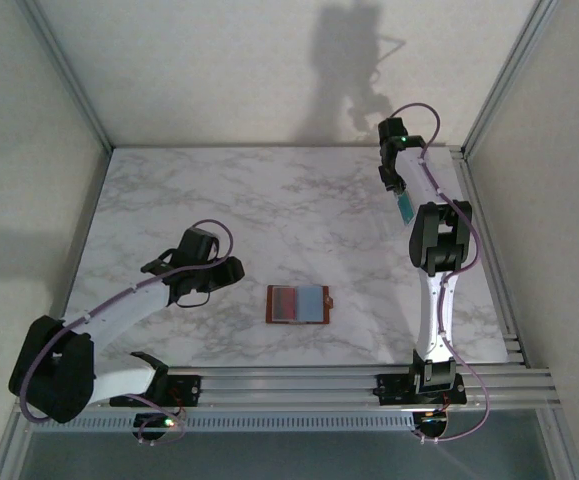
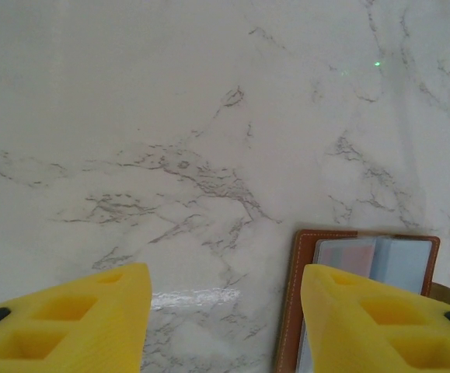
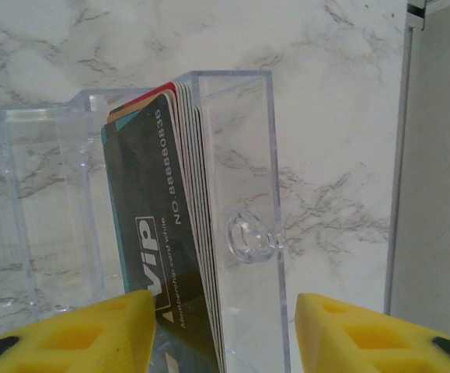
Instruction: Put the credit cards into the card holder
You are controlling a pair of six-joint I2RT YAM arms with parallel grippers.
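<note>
Low in the left wrist view, the left gripper [image 2: 225, 281] has its yellow fingers spread wide and bare marble and the card holder's left edge lie between them. One finger stands in front of the card holder [image 2: 298, 264], so a careless move here could push it along the smooth table [image 1: 219, 200].

In the top view the card holder lies open and flat at the lower centre, with a red and a pale blue card [image 1: 311, 302] in it.

In the upper right of this view, the right gripper [image 1: 402, 195] is high up. In the right wrist view its fingers stand apart, one over a stack of packed credit cards [image 3: 155, 217] in a clear tray, the other just past the tray's right wall. I cannot tell if they press on it or on the cards.

I think the main danger is here: the cards are tight together, so the fingers may take several at once, or catch the tray wall and tip it.
</note>
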